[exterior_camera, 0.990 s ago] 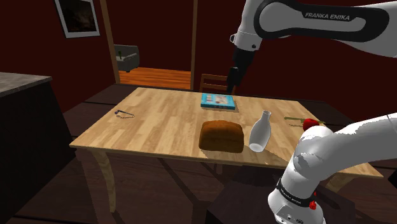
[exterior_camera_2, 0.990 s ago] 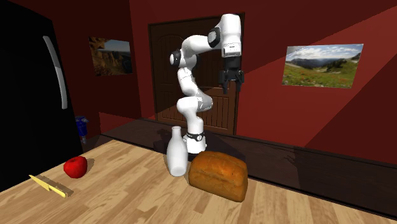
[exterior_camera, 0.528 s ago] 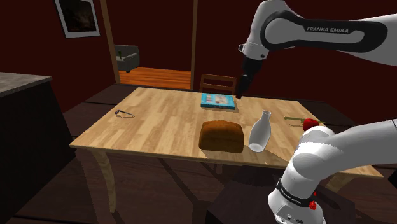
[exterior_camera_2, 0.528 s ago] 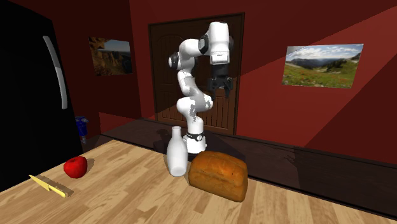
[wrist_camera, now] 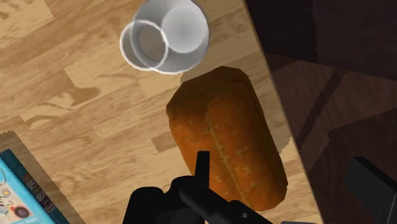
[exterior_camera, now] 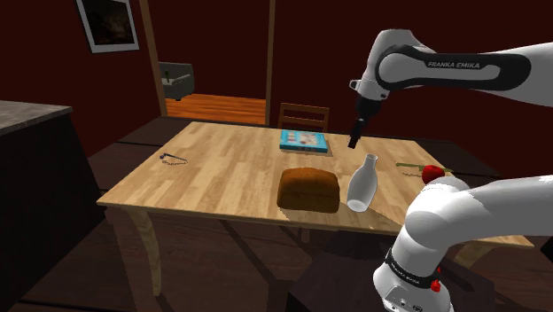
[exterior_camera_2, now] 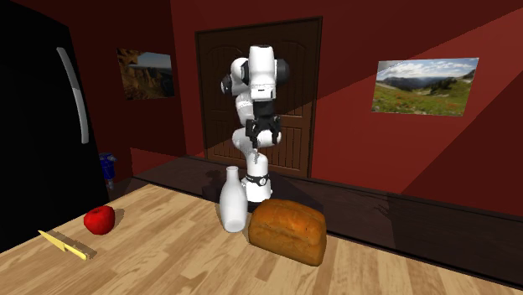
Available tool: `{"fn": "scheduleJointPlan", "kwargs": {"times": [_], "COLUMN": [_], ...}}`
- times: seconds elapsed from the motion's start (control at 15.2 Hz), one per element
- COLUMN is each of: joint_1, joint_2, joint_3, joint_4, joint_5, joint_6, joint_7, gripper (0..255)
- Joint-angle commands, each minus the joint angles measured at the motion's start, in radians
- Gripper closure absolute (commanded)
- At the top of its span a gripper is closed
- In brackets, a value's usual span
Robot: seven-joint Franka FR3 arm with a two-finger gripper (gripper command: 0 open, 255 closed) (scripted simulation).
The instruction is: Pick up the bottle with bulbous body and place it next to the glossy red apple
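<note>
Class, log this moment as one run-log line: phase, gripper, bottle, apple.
phase: pre-grasp | gripper: open, higher than bottle, not touching | bottle: upright on table beside bread loaf | apple: on table, apart from bottle

We count 1 bottle (exterior_camera: 362, 183) | 1 loaf (exterior_camera: 309, 189) | 1 red apple (exterior_camera_2: 99, 219) | 1 blue book (exterior_camera: 303, 140) | 1 yellow knife (exterior_camera_2: 65, 244) | 1 table (exterior_camera: 221, 168)

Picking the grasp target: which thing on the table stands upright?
The white bulbous bottle with the narrow neck; the brown bread loaf beside it and the blue book lie flat.
</note>
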Motion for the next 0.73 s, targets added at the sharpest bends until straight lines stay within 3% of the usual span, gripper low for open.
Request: {"fn": "scheduleJointPlan", "kwargs": {"times": [0.0, 0.66], "joint_1": [-0.021, -0.112], "joint_2": [-0.007, 0.059], "joint_3": [-0.047, -0.284], "joint_4": [-0.033, -0.102], "joint_5": [-0.037, -0.208], "joint_6": [0.023, 0.153], "joint_7": [-0.048, -0.264], "gripper": [0, 0]}}
